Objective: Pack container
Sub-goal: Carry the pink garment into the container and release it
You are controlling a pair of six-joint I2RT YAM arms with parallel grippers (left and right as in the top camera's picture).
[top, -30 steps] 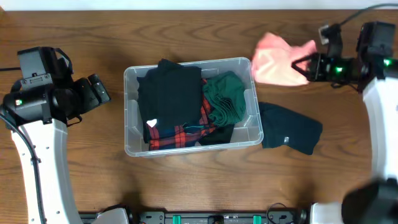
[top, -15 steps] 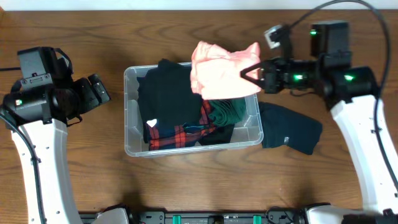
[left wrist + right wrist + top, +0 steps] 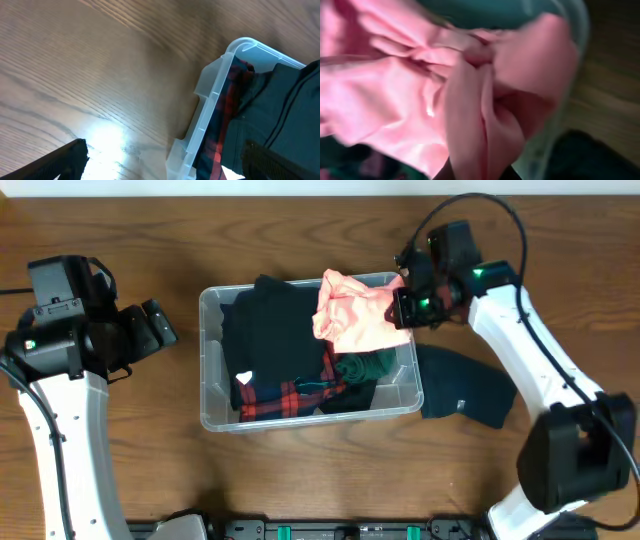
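Observation:
The clear plastic container [image 3: 212, 415] stands mid-table, holding a black garment [image 3: 270, 330], a red plaid garment [image 3: 290, 395] and a green garment [image 3: 362, 366]. My right gripper [image 3: 402, 308] is shut on a pink garment [image 3: 355, 315] and holds it over the container's back right corner. The pink cloth [image 3: 420, 95] fills the right wrist view and hides the fingertips. My left gripper [image 3: 160, 323] is open and empty, left of the container. The left wrist view shows the container's rim [image 3: 212, 100].
A dark navy garment [image 3: 465, 385] lies on the wooden table just right of the container. The table's back edge runs along the top of the overhead view.
My right gripper has carried the pink garment from the back right of the table leftward and down over the container's right part. The left arm has not moved.

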